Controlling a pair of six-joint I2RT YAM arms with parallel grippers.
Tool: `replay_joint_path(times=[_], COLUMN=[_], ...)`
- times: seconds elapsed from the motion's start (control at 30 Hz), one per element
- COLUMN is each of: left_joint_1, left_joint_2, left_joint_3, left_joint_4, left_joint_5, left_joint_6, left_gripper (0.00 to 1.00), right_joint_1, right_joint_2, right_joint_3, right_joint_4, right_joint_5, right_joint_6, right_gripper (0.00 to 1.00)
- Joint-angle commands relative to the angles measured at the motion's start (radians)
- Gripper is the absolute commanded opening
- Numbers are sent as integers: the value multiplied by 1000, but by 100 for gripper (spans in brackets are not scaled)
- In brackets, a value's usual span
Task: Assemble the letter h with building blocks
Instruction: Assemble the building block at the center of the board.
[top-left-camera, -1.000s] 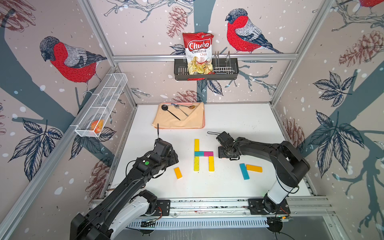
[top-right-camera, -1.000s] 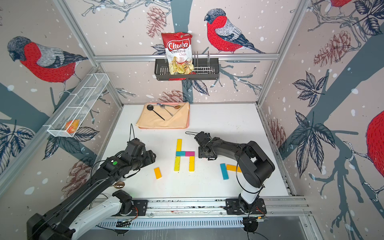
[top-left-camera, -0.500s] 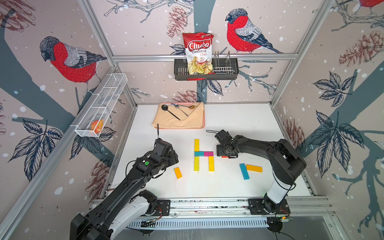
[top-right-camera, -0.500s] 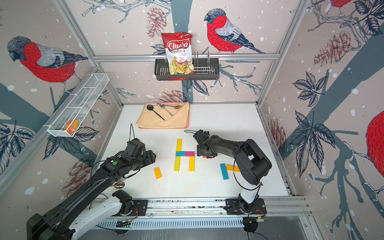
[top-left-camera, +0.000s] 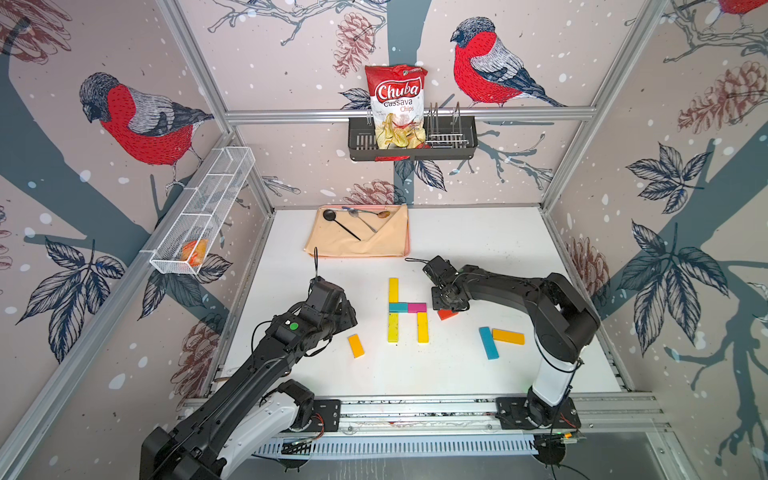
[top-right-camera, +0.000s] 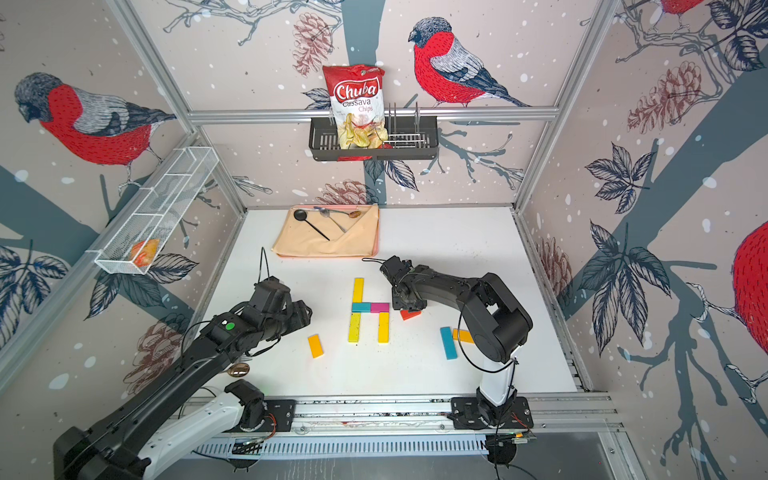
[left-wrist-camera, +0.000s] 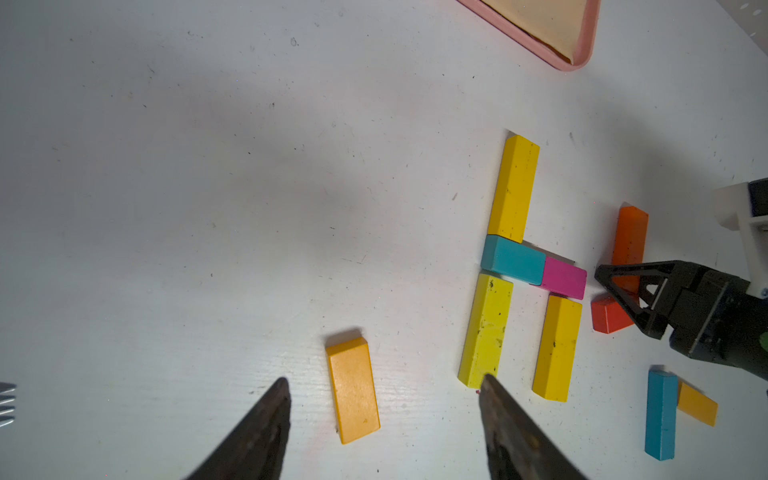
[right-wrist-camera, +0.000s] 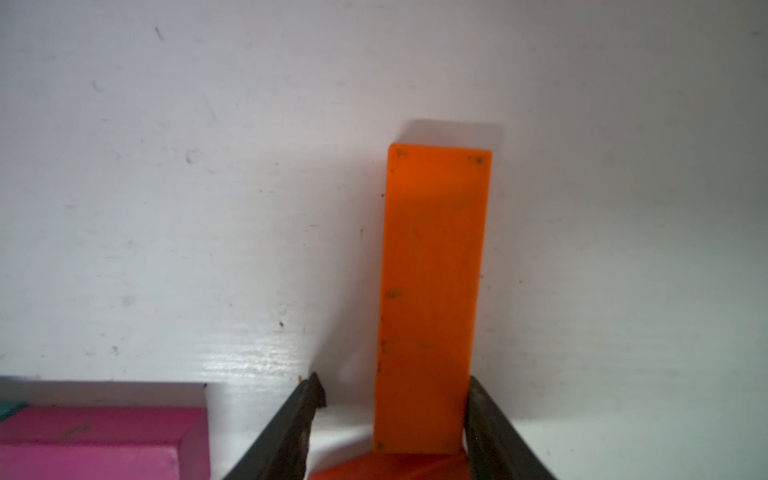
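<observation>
I take the magenta block (top-left-camera: 417, 307) as my mark. It lies flat on the white table (top-left-camera: 478, 249), end to end with a short teal block (top-left-camera: 398, 307) on its left, the two touching. A long yellow block (top-left-camera: 393, 289) runs from the teal one toward the back wall. A second yellow block (top-left-camera: 393, 327) runs from the teal one toward the robot bases. A third yellow block (top-left-camera: 422, 327) runs the same way from the magenta block, right up against it.

Just right of the magenta block, my right gripper (right-wrist-camera: 395, 388) is down at the table with its jaws on either side of an orange block (right-wrist-camera: 434, 270). One finger (right-wrist-camera: 490, 428) sits against the block's edge and the other stands clear, with bare table showing between, so the jaws are apart and not clamped. The orange block's near end meets a red block (left-wrist-camera: 609, 318); whether it rests on it I cannot tell.

My left gripper (left-wrist-camera: 382, 386) hovers well left of the magenta block, jaws spread and holding nothing. A short amber block (left-wrist-camera: 353, 390) lies on the table below the gap.

Farther right of the magenta block, past the right gripper, a long blue block (top-left-camera: 488, 343) and a long amber block (top-left-camera: 508, 336) lie touching at an angle.
</observation>
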Motion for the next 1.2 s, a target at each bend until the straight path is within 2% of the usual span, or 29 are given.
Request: replay_joint_path(times=[0.0,0.1,0.2,0.3,0.4,0.43,0.6,0.83,0.97,1.03,1.1,1.17], left_joint_1=[2,2,2,2,1,1,2,2,1,1,2,2], left_joint_2=[1,4,7,7,10,11,18,8,17,19,16,13], left_joint_3=[3,7,10,11,13,15,15,16,17,19,21,20], left_joint_4=[2,2,4,4,5,7,12,3,7,6,3,-1], left_joint_5=[3,5,7,7,4,7,14,7,14,14,12,7], left_joint_6=[13,15,15,15,16,16,13,13,10,10,10,10], left_gripper=[70,70,70,70,70,70,70,70,70,70,70,70], right_joint_1=[-3,-13,-12,11,32,36,36,36,20,10,6,6], right_joint_2=[25,17,-16,-81,-140,-153,-171,-166,-148,-136,-129,-129], right_joint_3=[-11,-20,-30,-50,-80,-94,-158,-186,-180,-176,-176,-180], right_joint_4=[-67,-75,-86,-83,-68,-58,-11,-11,18,28,32,37], right_joint_5=[21,29,40,33,7,-8,-50,-24,-41,-53,-62,-68], right_joint_6=[16,25,32,28,18,10,-41,-73,-93,-104,-105,-101], right_gripper=[56,59,76,90,100,100,100,98,88,79,65,57])
